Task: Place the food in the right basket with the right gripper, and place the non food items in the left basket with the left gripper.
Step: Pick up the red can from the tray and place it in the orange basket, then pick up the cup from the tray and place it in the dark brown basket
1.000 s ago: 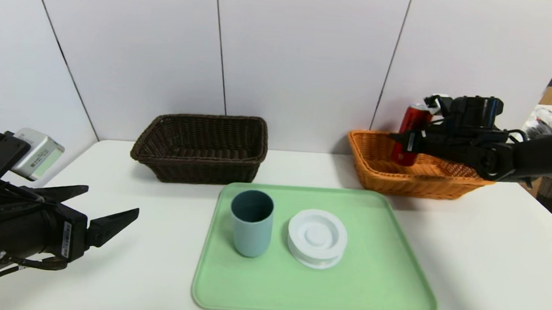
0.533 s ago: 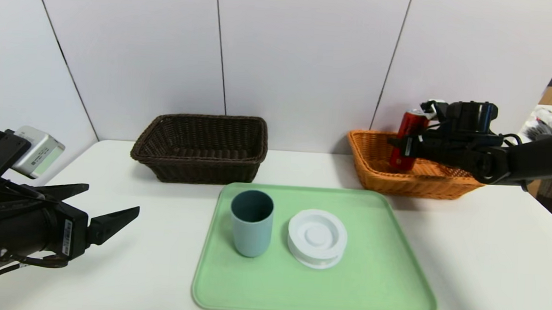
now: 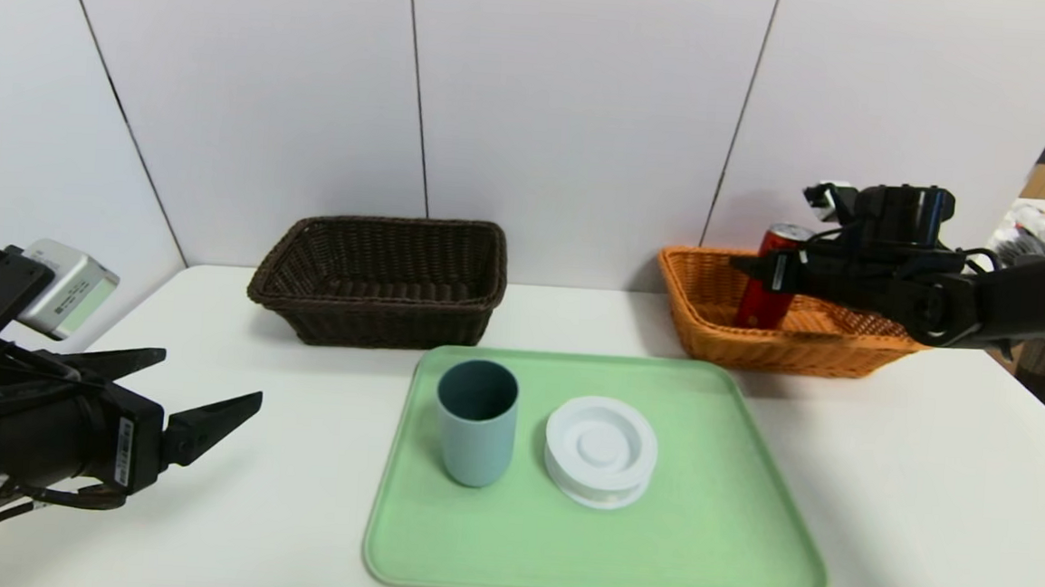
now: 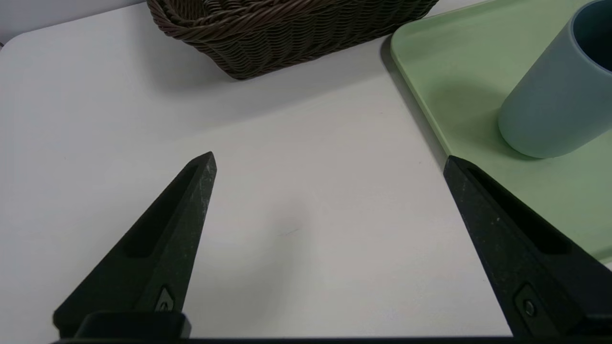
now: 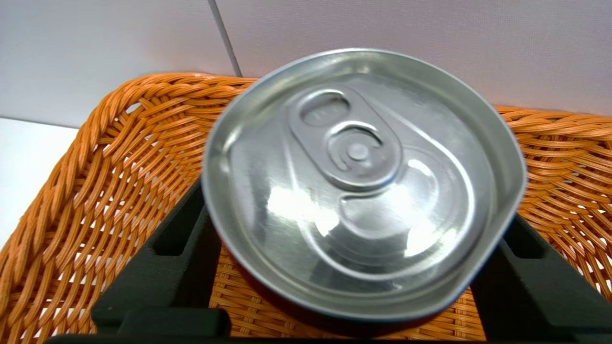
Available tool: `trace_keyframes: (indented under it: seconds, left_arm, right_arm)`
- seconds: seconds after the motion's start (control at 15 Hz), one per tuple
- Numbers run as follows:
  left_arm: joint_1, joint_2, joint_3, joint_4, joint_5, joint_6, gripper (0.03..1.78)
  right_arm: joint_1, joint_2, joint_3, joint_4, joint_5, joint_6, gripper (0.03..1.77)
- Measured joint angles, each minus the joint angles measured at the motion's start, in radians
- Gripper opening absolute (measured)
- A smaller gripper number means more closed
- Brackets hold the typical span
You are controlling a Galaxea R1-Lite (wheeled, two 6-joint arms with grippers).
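Can (image 3: 770, 281) is standing upright inside the orange basket (image 3: 711, 319), between the right gripper's (image 3: 764, 270) fingers, grip uncertain. Left gripper (image 3: 185, 400) is hovering wide open over the surface (image 3: 929, 464), beside the tray (image 3: 725, 542).

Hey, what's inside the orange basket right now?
A red can stands upright in the orange basket, between the fingers of the right claw. The can's foot and the basket floor behind the near wall are hidden, so nothing else can be confirmed.
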Motion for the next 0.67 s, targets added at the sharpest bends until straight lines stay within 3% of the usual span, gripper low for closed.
trace_keyframes:
  seconds: [0.33,0.67]
  left_arm:
    - [0.001,-0.008,-0.025,0.001,0.017,0.000,1.69]
    - [0.000,-0.019,-0.031,0.003,0.020,0.001,1.69]
  right_arm:
    - [0.004,-0.094,0.029,0.012,-0.005,-0.005,1.57]
    - [0.010,-0.311,0.037,0.066,-0.011,-0.031,1.64]
